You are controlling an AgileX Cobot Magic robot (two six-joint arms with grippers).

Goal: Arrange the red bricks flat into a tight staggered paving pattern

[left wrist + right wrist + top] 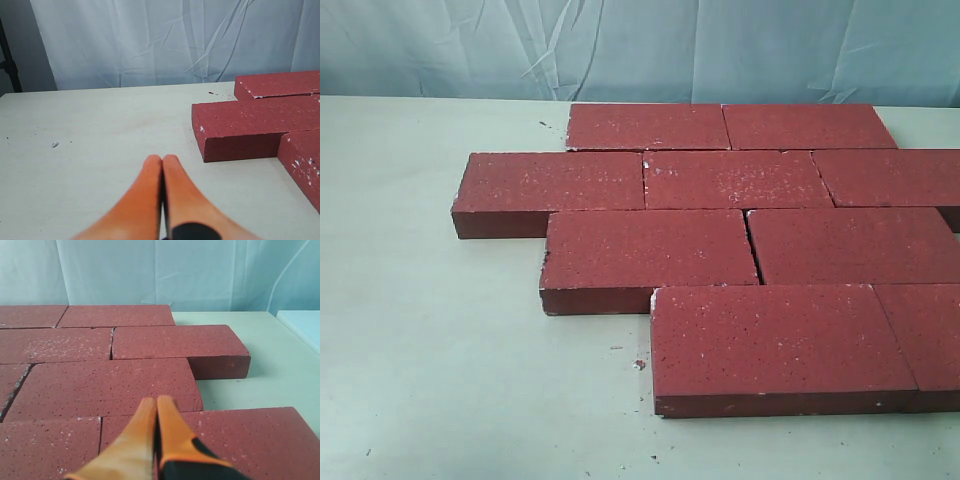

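On the pale green table (pixel 440 360), exterior view: 9 red bricks (pixel 738 180) lie flat in 4 rows, 2 at the back, then 3, then 2, then 2 at the front. Each row sits offset from the next, so the end joints are staggered. Long sides touch from row to row; a thin dark gap shows between the 2 bricks of the 3rd row. Right-hand bricks of the 2nd and front rows are cut by the picture edge. Surfaces grainy, white speckles, chipped edges. A few small crumbs (pixel 638 365) lie on the table just beside the front row. Pale blue curtain (pixel 470 50) behind. Left wrist view: left gripper (pixel 162 159) clenched, its 2 orange fingers pressed together with nothing between them, above the table and apart from the stepped ends of 3 bricks. 1 white chip (pixel 55 145) lies well apart from them on the table. Right wrist view: right gripper (pixel 156 400) also clenched tight and holding nothing, over the bricks, its tips above the joint between 2 rows; it does not touch the surface.
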